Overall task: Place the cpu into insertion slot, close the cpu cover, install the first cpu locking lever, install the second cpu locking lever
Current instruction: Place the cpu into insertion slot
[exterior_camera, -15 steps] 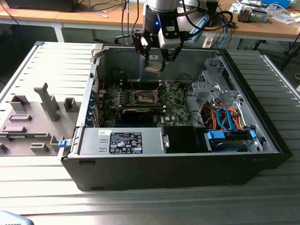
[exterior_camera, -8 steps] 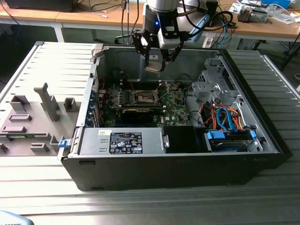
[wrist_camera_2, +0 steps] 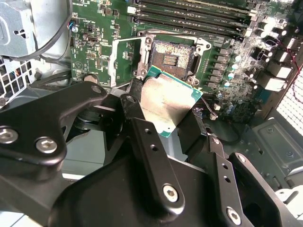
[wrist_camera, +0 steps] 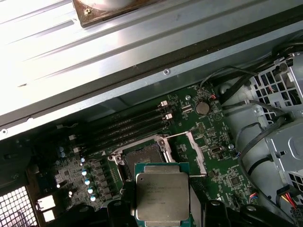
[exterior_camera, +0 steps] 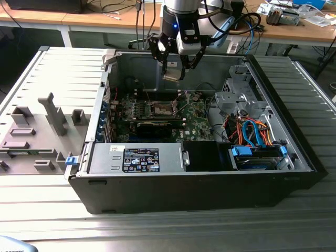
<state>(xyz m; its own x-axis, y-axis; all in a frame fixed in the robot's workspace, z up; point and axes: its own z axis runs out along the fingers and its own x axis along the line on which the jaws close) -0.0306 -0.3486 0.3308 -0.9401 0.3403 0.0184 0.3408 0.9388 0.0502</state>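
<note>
One gripper (exterior_camera: 174,69), its fingers clamped on the edges of one cpu (wrist_camera_2: 165,101), which hangs flat in the air above the board, apart from it. Both wrist views show one insertion slot (wrist_camera_2: 173,56) beneath, dark centre exposed, with the cpu cover (wrist_camera: 197,153) swung open beside it. The exterior view adds one open computer case (exterior_camera: 199,184) containing the green circuit board (exterior_camera: 197,118) and coloured cables (exterior_camera: 252,134).

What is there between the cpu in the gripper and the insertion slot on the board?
Nothing: in the exterior view the cpu hangs above the insertion slot, with only open air between them.
</note>
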